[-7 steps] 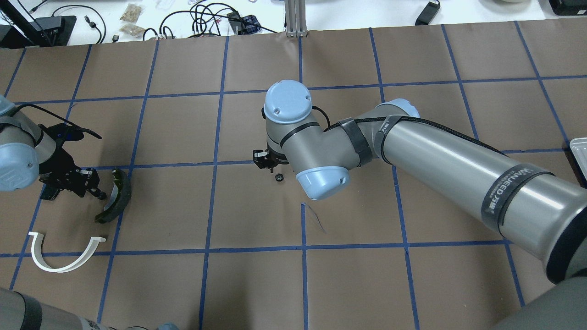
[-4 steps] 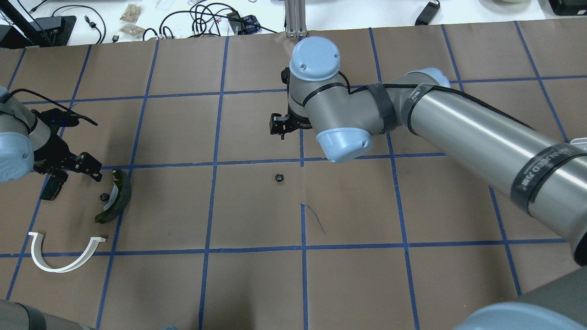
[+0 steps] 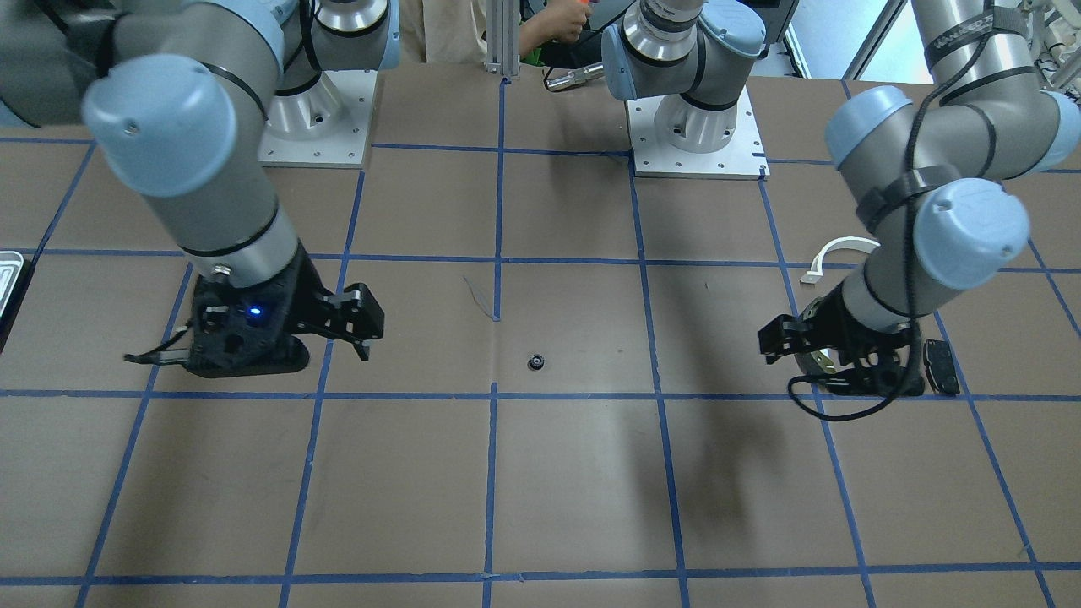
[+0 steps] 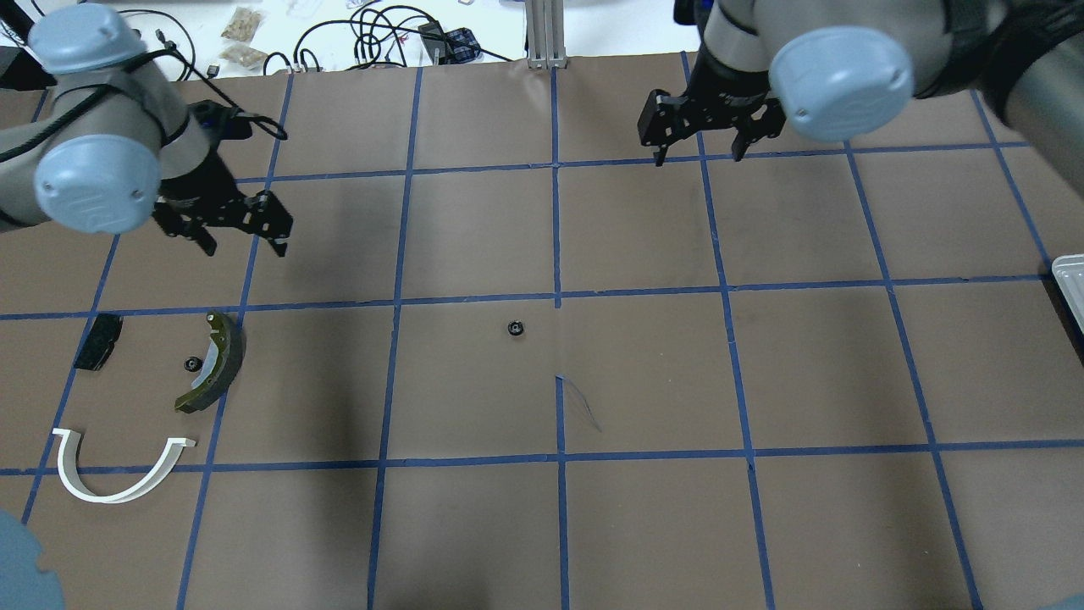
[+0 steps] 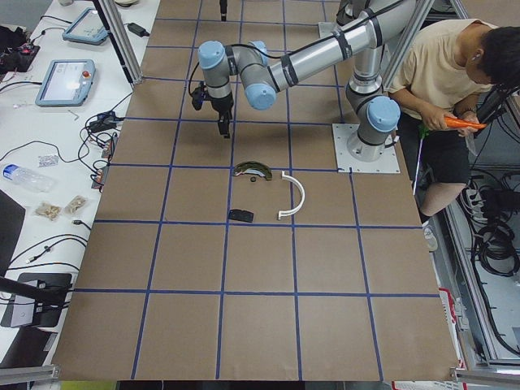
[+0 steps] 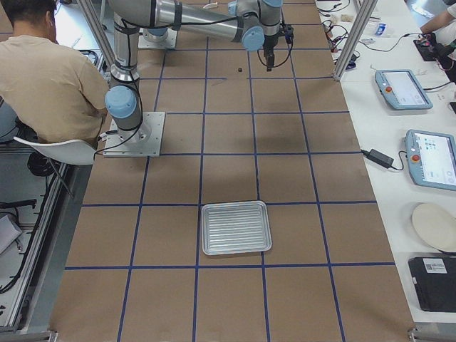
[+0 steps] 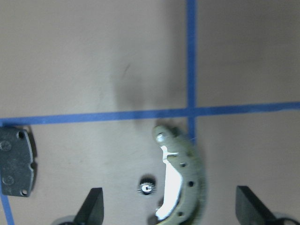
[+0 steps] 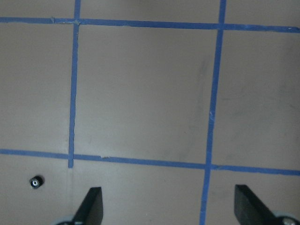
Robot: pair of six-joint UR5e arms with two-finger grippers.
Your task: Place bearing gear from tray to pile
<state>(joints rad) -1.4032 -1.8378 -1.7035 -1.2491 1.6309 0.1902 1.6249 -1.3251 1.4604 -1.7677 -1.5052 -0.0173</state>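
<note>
One small black bearing gear [image 4: 514, 329] lies alone at the table's centre, also in the right wrist view [image 8: 35, 182]. A second gear [image 4: 192, 364] lies against the dark brake shoe [image 4: 213, 364] of the pile, with the white arch [image 4: 118, 470] and black pad [image 4: 97, 341] nearby. It also shows in the left wrist view [image 7: 146, 188]. My left gripper [image 4: 246, 246] hangs open and empty above and beyond the pile. My right gripper [image 4: 698, 157] is open and empty, far beyond the centre gear. The silver tray [image 6: 235, 227] holds nothing.
The tray's rim [image 4: 1069, 284] shows at the table's right edge. A metal post [image 4: 546, 34] stands at the far edge, with cables and bags on the white bench behind. A person [image 5: 455, 89] sits beside the robot's base.
My left gripper has opened, left a gear beside the brake shoe, risen and moved away. My right arm has swung from the centre gear to the far right.
</note>
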